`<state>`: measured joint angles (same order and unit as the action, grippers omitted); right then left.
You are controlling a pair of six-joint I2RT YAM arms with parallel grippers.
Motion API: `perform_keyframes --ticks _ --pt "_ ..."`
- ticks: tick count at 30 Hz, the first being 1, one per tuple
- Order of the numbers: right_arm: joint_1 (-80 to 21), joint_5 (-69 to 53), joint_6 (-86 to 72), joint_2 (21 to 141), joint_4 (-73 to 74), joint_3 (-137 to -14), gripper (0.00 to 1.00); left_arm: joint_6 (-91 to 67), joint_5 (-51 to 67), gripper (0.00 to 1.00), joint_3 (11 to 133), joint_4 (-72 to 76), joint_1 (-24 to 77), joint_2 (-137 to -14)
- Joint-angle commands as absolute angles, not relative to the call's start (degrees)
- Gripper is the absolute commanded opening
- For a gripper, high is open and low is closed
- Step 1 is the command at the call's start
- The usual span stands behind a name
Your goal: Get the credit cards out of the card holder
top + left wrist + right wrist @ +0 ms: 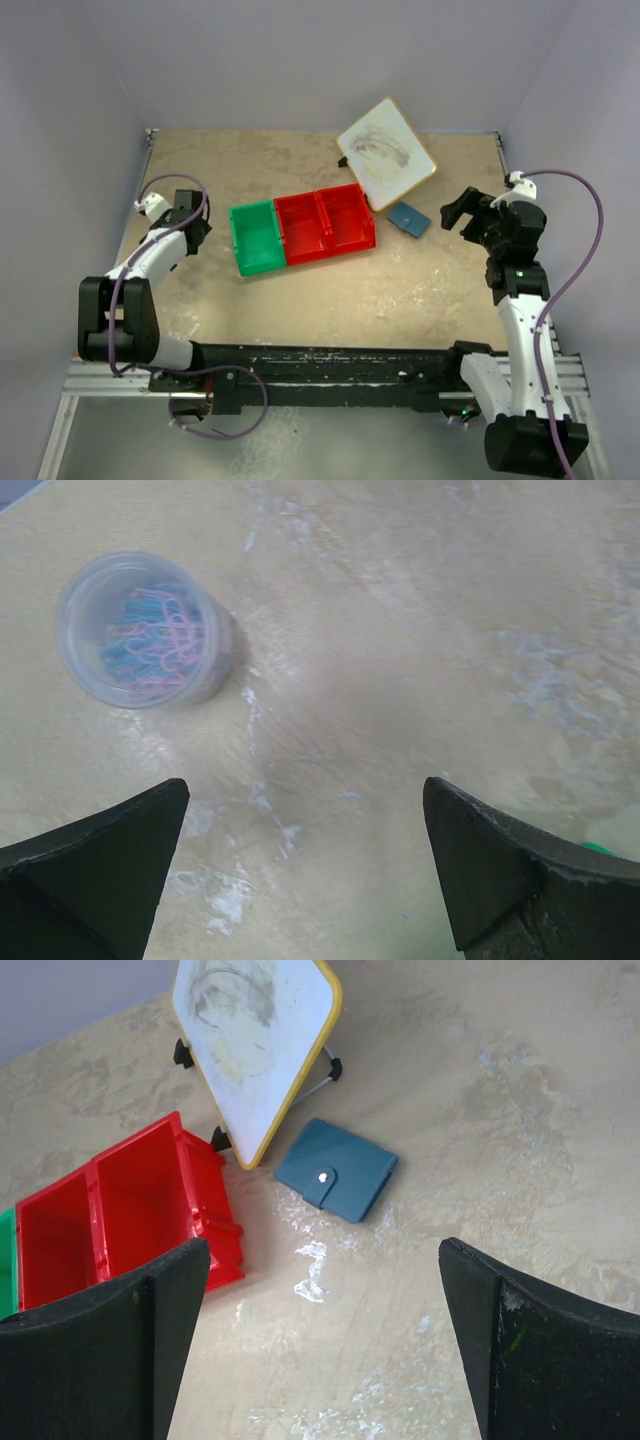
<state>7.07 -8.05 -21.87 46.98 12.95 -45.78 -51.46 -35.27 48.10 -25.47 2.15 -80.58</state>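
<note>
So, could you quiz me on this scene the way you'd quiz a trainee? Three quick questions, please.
1. True or false: the wallet is folded shut.
2. Multiple choice: what is in the clear jar? A paper clips; B coins; C screws.
3. Short answer: which is nearer the wallet, the left end effector or the right end effector?
Key: 1 true; 2 A; 3 right.
</note>
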Motion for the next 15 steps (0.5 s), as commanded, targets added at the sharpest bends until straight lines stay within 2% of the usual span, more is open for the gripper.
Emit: perform_keyframes --ticks 1,9,15 --pt "6.97 -6.44 -21.84 47.37 10.75 -46.23 1.00 -55.85 -41.19 0.99 50.50 -29.18 0.14 -82.72" --pt "6.97 -6.59 -21.84 47.76 10.78 -45.38 1.00 -56.91 -44.18 0.99 52.43 -32.53 -2.69 -83.19" --pt "6.94 -6.50 -21.68 48.96 10.89 -45.28 1.00 -53.73 -39.24 0.99 51.48 -29.72 -2.99 -79.84"
